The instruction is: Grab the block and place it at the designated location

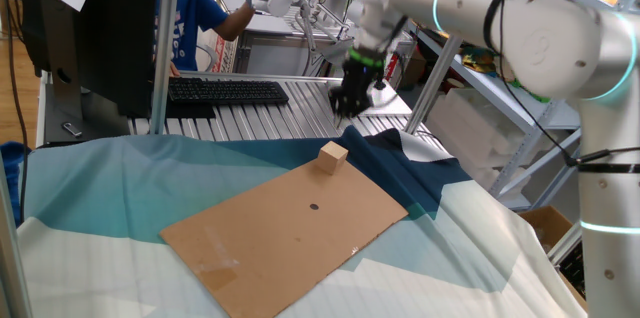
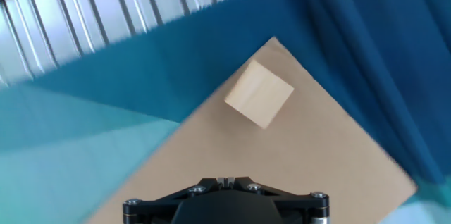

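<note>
Fixed view first: the arm (image 1: 520, 18) is reaching in from the right, and the gripper (image 1: 346, 106) is hanging over the ribbed metal (image 1: 270, 118) at the back of the tabletop, well apart from the block (image 1: 333, 156). It's dark and small here, so I can't tell whether the jaws are open or closed, but it isn't carrying anything. The block is sitting on the far corner of a board (image 1: 280, 238), which is lying flat on a blue-and-teal cloth (image 1: 100, 188). A small dark dot (image 1: 314, 207) is showing near the middle of the board, apart from the block. A keyboard (image 1: 225, 90) is lying at the back left. Hand view: the camera is looking down at the block (image 2: 258, 94) sitting by itself just inside the board's (image 2: 282, 168) corner, with dark blue cloth (image 2: 352, 48) spreading to the right and ribbed metal (image 2: 91, 5) showing top left. Only the gripper's black housing is peeking in at the bottom edge, so no help on the jaws there either.
</note>
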`<state>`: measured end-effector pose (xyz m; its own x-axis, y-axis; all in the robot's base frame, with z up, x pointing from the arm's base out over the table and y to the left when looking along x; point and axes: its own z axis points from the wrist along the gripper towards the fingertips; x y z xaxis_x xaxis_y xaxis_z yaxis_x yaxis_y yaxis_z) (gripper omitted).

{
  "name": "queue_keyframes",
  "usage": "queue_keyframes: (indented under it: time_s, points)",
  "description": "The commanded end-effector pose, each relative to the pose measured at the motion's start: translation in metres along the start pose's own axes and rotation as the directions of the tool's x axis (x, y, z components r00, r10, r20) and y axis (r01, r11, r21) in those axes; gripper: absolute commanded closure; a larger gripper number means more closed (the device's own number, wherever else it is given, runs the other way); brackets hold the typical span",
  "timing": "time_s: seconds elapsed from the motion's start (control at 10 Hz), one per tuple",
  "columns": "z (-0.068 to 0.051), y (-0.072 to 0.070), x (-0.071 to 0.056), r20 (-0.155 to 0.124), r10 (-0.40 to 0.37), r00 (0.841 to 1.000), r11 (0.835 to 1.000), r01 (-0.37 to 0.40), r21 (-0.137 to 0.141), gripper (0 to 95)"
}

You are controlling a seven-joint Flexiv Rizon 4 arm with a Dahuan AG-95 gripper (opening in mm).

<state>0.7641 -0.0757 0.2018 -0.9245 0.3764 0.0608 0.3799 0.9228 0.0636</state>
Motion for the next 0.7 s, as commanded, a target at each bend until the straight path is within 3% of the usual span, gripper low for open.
queue_keyframes:
  time_s: [0.1,0.7]
  points:
    - [-0.0164,0.0065,-0.0045,-0.007,0.049,0.999,0.999,-0.049,-0.008,95.0]
    - [-0.0145,0.0068,-0.0038,-0.007,0.056,0.998,0.998,-0.056,-0.010,95.0]
